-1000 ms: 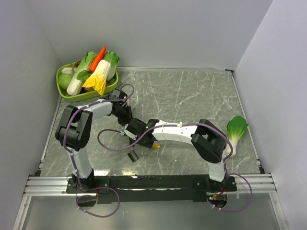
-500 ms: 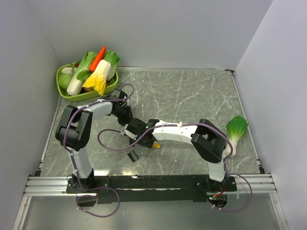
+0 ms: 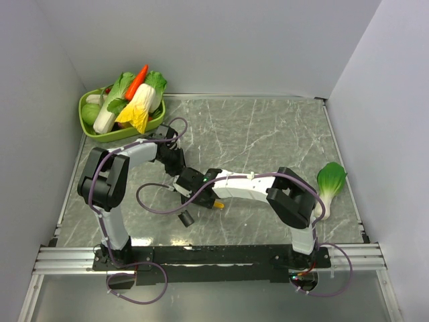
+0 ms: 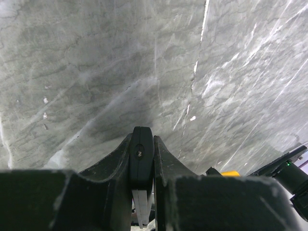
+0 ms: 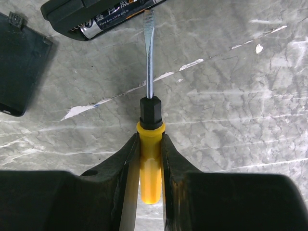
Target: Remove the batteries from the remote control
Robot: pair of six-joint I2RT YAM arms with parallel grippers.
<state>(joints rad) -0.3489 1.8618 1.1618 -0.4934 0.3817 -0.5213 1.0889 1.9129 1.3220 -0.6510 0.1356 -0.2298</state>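
Black remote control (image 4: 142, 159) is pinched on its thin edge by the left gripper (image 4: 143, 142), its long side running back between the fingers (image 4: 115, 161), over the grey table (image 4: 96, 57). The right gripper (image 5: 150, 139) is squeezed tight on a yellow screwdriver (image 5: 151, 113), its tip at the end of a battery (image 5: 113, 20).
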